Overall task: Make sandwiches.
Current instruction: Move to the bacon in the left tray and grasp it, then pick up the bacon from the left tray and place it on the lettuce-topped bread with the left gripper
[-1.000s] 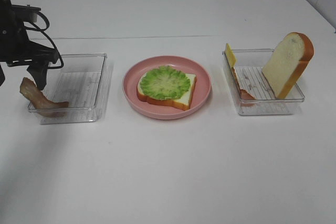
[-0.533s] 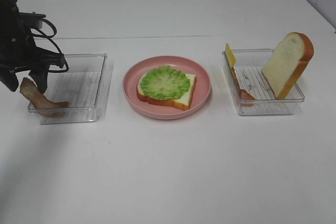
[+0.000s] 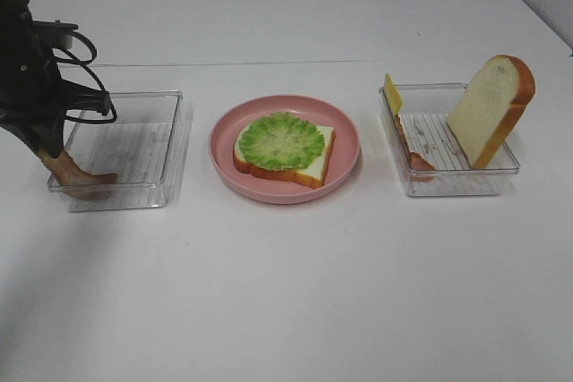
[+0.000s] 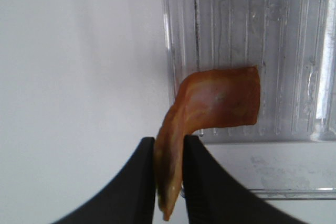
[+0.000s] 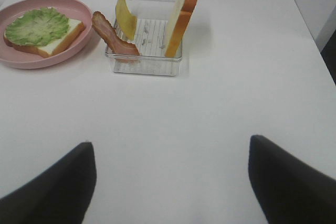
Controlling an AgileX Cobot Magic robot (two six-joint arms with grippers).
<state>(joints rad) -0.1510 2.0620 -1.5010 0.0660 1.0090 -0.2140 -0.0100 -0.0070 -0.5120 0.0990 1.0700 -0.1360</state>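
**Left tray** (image 3: 134,145): clear ribbed plastic, rectangular, with low walls. It stands on the white surface (image 3: 286,292) at the left.
- Holds one bacon (image 4: 215,98) strip, glossy, orange-brown and curled.
- The strip's broad end lies on the tray floor at a corner, and its narrow end rises past the tray wall.

**Left end effector** (image 4: 169,156): black fingers closed tight on the narrow end of the bacon, one on each face.

**Plate** (image 3: 345,145): pink, round and rimmed. It stands between the two trays and apart from both.
- Holds the sandwich (image 3: 318,167), part-built and lying flat.
- The sandwich is one white slice with an orange-brown crust, topped by a round, ruffled green lettuce (image 3: 280,140) leaf.

**Right tray** (image 3: 448,181): the same clear ribbed plastic, at the right of the surface. It holds three items:
- A bread slice (image 3: 491,109), thick, with a white face and brown crust, stands on edge and leans on the far right wall.
- A cheese (image 3: 392,93) square, thin and yellow, stands upright at the far left corner.
- A second bacon (image 5: 113,38) strip, dark brown and wavy, is draped over the left wall.

**Right end effector** (image 5: 170,182): fingers spread wide and holding nothing. It hangs over bare surface, well apart from the right tray.
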